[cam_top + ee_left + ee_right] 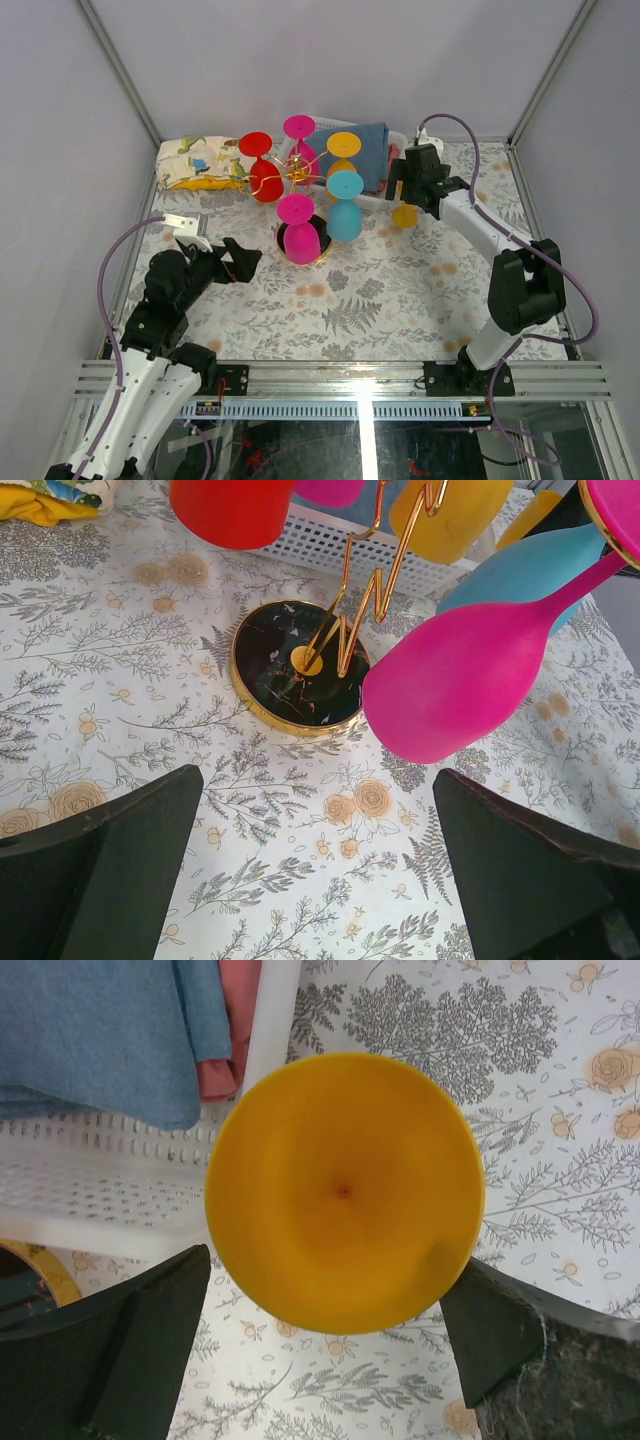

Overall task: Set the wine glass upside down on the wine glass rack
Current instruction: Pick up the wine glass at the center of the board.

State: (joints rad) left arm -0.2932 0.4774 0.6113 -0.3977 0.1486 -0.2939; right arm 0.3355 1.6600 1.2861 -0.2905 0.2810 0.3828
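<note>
Right wrist view: the yellow wine glass [345, 1190] is centred below the right gripper [325, 1295], beside the white basket [100, 1175]. Its jaws are spread fully and hold nothing, presumably to straddle the glass. The left gripper [318, 810], equally wide and empty, is aimed at the wine glass rack [290, 680].

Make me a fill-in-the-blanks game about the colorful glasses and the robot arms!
1. The glass nearest the left tool is ____.
2. The wine glass rack has a black base with a ____ rim.
3. The yellow wine glass below the right tool sits next to the white ____.
4. Both tools are ____.
Missing words: pink, gold, basket, open.
</note>
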